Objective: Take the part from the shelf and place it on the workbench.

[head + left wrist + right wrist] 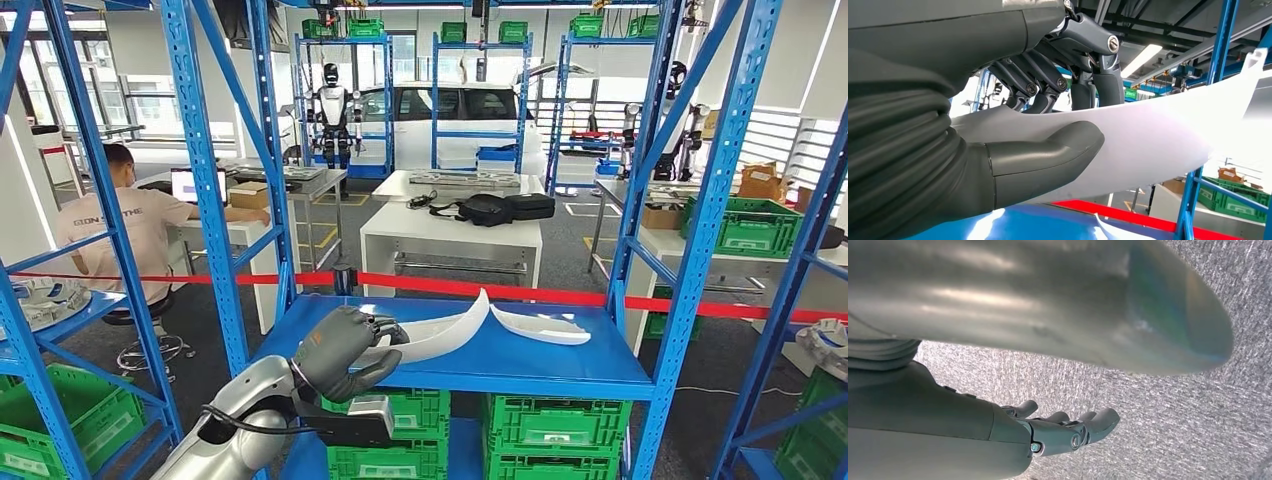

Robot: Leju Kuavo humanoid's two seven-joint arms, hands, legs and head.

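Blue uprights (708, 215) flank the shelf (560, 365); its front is open. Left hand (340, 350) grips the white part (440, 335), thumb under, fingers (1098, 75) over, lifted off the shelf. Right hand (998, 435) hangs empty, fingers loosely apart

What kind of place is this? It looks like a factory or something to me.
Probably a car-plant training or test workshop: blue steel shelves with green crates, a white car behind, and the robot's left hand gripping a white curved part.

We stand in a factory workshop: beyond our left hand (345, 352) rise blue steel racks (215, 200), green crates (752, 226), white workbenches (450, 238), a white car (450, 110) and another humanoid robot (331, 112).
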